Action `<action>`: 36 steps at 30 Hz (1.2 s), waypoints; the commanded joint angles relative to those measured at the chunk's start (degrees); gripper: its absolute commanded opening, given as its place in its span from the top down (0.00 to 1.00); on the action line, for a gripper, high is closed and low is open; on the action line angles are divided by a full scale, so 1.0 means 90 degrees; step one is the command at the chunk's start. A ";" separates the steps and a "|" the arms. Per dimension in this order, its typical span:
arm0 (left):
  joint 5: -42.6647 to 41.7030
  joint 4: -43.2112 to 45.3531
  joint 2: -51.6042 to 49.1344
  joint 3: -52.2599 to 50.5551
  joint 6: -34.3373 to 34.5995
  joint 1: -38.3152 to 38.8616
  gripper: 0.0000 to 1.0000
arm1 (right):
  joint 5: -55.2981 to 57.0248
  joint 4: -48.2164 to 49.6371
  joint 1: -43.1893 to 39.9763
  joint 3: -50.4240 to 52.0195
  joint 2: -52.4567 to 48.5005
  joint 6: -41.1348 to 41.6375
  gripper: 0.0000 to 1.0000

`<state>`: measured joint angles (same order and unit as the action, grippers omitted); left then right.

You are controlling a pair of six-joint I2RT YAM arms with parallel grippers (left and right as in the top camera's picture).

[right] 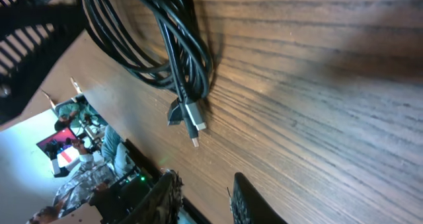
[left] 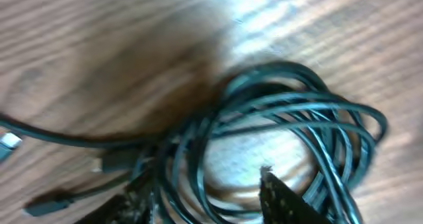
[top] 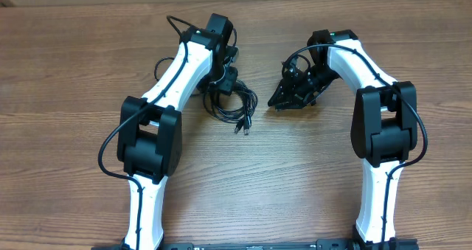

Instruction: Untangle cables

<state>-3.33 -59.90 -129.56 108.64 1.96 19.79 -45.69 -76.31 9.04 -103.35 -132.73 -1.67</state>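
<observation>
In the left wrist view we find everything soft with blur: the cables (left: 284, 128) merge into one dark coil, and we cannot count the strands or follow any one. A pale plug (left: 8, 145) is cut by the left edge. The left gripper (left: 203, 197) shows only two fingertips (left: 281, 201), cut by the bottom edge. From overhead, toward the far edge of the tabletop (top: 74, 58), that gripper's body hides part of the bundle. In the right wrist view the loops run off the top, and the right gripper (right: 206, 184) has its fingers (right: 246, 201) cut by the bottom edge.
</observation>
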 commanded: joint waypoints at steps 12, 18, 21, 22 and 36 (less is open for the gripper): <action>0.0483 0.0355 -0.0051 -0.0427 0.0257 -0.0083 0.53 | 0.0029 0.0187 0.0024 0.0017 0.0029 -0.0007 0.75; -0.0029 0.0505 -0.0051 -0.0461 0.0257 -0.0134 0.51 | 0.0029 0.0243 0.0024 0.0017 0.0029 -0.0007 0.69; -0.0085 0.0476 -0.0051 -0.0481 0.0253 -0.0155 0.53 | 0.0029 0.0262 0.0024 0.0017 0.0029 -0.0010 0.68; -0.0085 0.0486 -0.0051 -0.0510 0.0255 -0.0153 0.53 | 0.0029 0.0262 0.0024 0.0017 0.0029 -0.0007 0.68; 0.0369 0.1022 -0.0044 -0.0947 0.0197 -0.0155 0.65 | 0.0143 0.0262 0.0024 0.0017 0.0029 -0.0007 0.68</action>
<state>-1.37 -50.13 -129.34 100.05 3.49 18.98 -45.04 -74.15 9.04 -103.35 -132.73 -1.50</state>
